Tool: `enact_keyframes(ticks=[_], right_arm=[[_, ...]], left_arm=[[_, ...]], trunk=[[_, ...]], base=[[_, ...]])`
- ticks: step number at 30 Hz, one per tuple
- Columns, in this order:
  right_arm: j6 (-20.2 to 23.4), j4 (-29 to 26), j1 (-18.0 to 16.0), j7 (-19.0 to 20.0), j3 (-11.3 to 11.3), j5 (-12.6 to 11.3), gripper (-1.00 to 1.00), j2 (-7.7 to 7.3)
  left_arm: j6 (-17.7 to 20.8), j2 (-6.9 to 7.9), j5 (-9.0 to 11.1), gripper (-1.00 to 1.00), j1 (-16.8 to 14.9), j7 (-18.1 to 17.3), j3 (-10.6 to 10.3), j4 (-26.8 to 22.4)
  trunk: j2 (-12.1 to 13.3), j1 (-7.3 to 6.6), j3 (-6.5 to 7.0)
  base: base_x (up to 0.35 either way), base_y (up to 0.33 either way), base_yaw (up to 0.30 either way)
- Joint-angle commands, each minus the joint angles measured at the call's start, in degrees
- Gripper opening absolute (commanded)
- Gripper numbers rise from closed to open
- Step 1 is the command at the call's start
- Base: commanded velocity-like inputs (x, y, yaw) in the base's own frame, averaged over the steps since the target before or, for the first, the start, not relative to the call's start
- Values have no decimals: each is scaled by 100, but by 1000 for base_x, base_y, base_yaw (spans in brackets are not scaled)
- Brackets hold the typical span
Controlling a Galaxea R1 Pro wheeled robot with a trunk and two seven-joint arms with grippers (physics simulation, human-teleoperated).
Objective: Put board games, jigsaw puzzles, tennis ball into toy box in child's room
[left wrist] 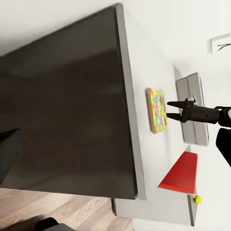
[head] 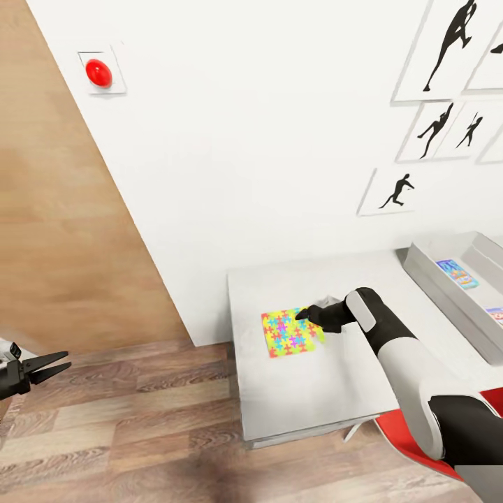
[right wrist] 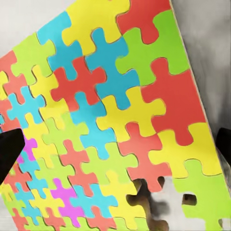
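A white wall (head: 265,161) with black silhouette pictures (head: 447,49) and a red button (head: 98,73) meets a wood-plank floor (head: 119,433).

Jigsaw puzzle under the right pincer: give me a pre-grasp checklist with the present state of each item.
1. Right pincer open: ok, fingers spread.
2. Pincer above the jigsaw puzzle: ok.
3. Puzzle between the fingers: not ok, it lies flat on the table.
4. Puzzle complete: not ok, gaps show on one edge in the right wrist view.
5. Toy box has room: ok.
6. Left pincer out of the way: ok, over the floor.
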Motion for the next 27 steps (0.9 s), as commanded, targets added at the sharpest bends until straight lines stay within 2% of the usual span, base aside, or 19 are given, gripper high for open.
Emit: enact_keyframes(ticks=[1, 12, 20, 27], right_arm=[[18, -5, -4, 5, 24, -7, 100, -5], [18, -5, -4, 5, 23, -7, 100, -5], [18, -5, -4, 9, 22, -7, 100, -11], [18, -5, -4, 13, 22, -7, 100, -13]], left_arm=[[61, 1, -3, 100, -4, -23, 0, 3], [61, 1, -3, 100, -4, -23, -2, 3], [61, 0, -3, 100, -4, -23, -9, 3], [61, -4, -3, 100, -4, -23, -9, 3]], trunk=[[-10, 4, -9], [-10, 4, -9], [-10, 4, -9], [-10, 4, -9]], base=[[78, 238, 0], [116, 222, 0], [-59, 118, 0], [-215, 93, 0]])
